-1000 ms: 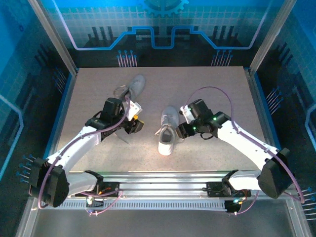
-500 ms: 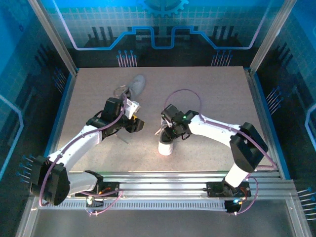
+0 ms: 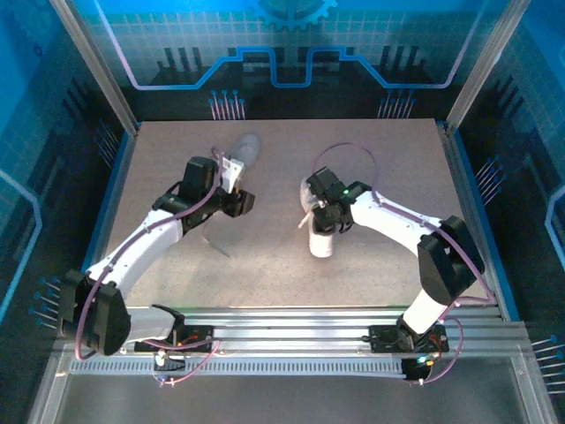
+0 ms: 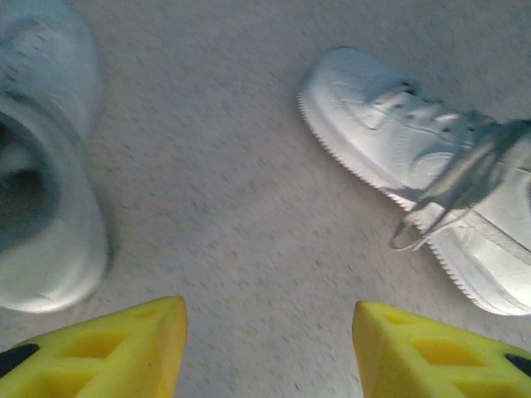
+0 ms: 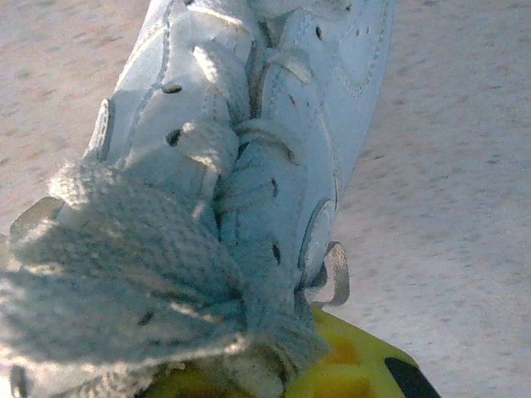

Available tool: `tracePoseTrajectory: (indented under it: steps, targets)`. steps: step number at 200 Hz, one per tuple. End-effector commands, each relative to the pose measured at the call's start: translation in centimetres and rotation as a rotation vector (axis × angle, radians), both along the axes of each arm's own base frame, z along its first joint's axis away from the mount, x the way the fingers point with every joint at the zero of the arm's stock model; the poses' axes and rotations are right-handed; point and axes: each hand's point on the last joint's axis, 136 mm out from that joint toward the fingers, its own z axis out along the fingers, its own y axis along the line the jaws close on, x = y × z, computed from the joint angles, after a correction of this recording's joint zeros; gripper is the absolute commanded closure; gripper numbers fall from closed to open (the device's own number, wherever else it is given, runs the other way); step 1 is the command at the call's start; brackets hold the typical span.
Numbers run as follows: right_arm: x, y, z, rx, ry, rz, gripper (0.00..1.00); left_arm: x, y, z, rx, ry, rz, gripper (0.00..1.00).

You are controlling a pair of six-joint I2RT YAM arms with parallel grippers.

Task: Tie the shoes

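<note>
One of the shoes (image 3: 321, 242), a white sneaker, lies mid-table with its heel toward the near edge. My right gripper (image 3: 321, 212) sits over its middle. In the right wrist view this shoe (image 5: 274, 124) runs away from the camera, and the right gripper (image 5: 274, 365) is shut on its bunched laces (image 5: 141, 274), with a loose lace loop (image 5: 338, 274) beside them. The other shoe (image 3: 245, 148) lies further back, partly behind my left arm. My left gripper (image 3: 240, 201) hovers open over bare table; its yellow fingers (image 4: 116, 348) frame both shoes (image 4: 50, 166) (image 4: 415, 141).
The beige table (image 3: 388, 150) is walled by a metal frame and blue panels on three sides. A thin lace-like line (image 3: 216, 246) lies on the table near my left arm. Open table stretches right of the right shoe and along the near edge.
My right gripper went from open to shut on the shoe's laces, and the shoe has shifted a little to the right. My left gripper drifted slightly toward the far shoe.
</note>
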Motion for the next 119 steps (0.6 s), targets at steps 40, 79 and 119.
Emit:
tracePoseTrajectory:
  steps: [40,79,119]
  targets:
    - [7.7,-3.5,3.1,0.046,-0.163,-0.031,1.00,7.1,4.4,-0.5,0.145,0.055,0.193,0.38]
    - [9.5,-4.2,0.9,0.057,-0.114,-0.043,0.93,11.1,7.3,-2.7,0.182,0.159,0.253,0.37]
    - [9.2,-4.3,2.0,0.071,-0.115,-0.035,0.60,12.8,10.6,-6.0,0.179,0.285,0.282,0.37]
